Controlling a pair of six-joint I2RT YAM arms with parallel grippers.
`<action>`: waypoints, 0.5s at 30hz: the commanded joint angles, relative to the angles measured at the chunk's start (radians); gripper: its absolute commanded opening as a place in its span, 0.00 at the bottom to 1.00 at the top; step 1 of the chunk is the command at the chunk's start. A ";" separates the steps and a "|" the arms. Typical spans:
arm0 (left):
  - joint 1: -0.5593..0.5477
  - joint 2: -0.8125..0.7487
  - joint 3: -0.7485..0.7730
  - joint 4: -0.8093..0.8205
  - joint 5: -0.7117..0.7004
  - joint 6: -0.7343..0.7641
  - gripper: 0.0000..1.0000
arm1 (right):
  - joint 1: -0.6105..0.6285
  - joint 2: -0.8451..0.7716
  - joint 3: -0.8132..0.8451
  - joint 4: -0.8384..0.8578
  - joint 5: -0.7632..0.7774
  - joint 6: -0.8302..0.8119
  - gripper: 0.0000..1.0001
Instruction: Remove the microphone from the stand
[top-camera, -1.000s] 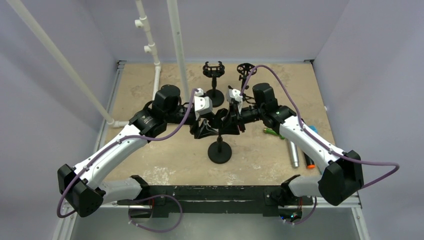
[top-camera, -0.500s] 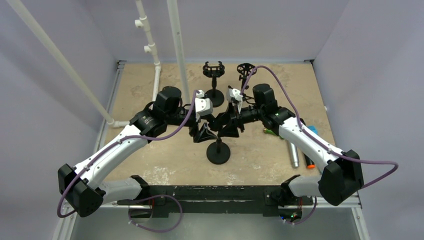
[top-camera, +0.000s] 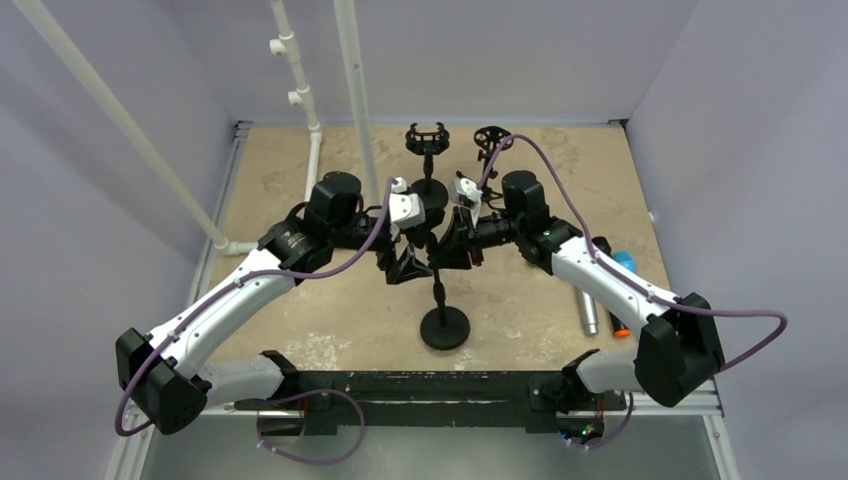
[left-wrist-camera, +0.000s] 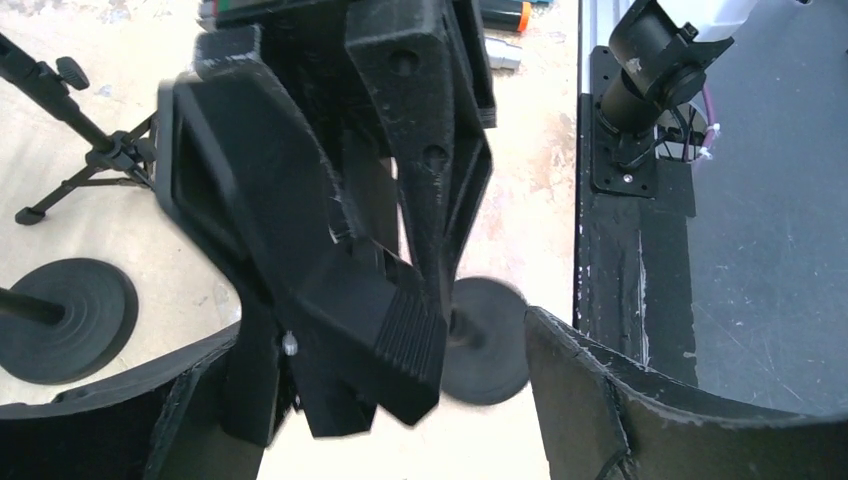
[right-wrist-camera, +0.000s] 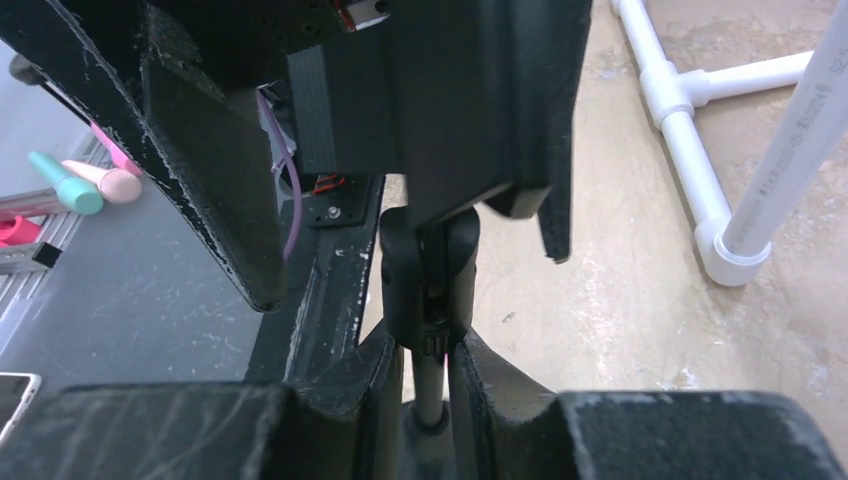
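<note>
The black microphone stand has a round base (top-camera: 445, 327) and a thin pole (top-camera: 438, 290) that leans up into the space between my two grippers. My right gripper (top-camera: 447, 252) is shut on the pole just under the stand's black clip joint (right-wrist-camera: 430, 275); the pole (right-wrist-camera: 427, 385) is pinched between its jaws in the right wrist view (right-wrist-camera: 425, 345). My left gripper (top-camera: 405, 265) is wide open, with its jaws on either side of the right gripper's fingers (left-wrist-camera: 400, 200). The stand's base (left-wrist-camera: 490, 340) shows below. The microphone is hidden between the grippers.
Two other stands (top-camera: 428, 140) (top-camera: 490, 136) are at the back, with a round base (left-wrist-camera: 65, 320) and a tripod (left-wrist-camera: 90, 155) nearby. A silver cylinder (top-camera: 588, 308), an orange-tipped pen (top-camera: 618, 322) and green and blue items lie at the right. White pipes (top-camera: 352, 90) rise at the back left.
The stand's base has slid toward the near edge and a little right, so the pole now leans. My right gripper has moved slightly left. The left gripper has barely moved.
</note>
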 joint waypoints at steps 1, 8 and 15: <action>0.008 -0.027 0.002 0.027 0.002 -0.010 0.84 | 0.006 -0.015 0.002 0.041 -0.027 0.054 0.03; 0.032 -0.059 -0.002 0.015 -0.053 -0.003 0.88 | -0.007 -0.039 0.039 -0.030 0.011 0.018 0.00; 0.073 -0.085 -0.010 0.012 -0.117 -0.032 0.89 | -0.043 -0.071 0.075 -0.051 0.062 0.054 0.00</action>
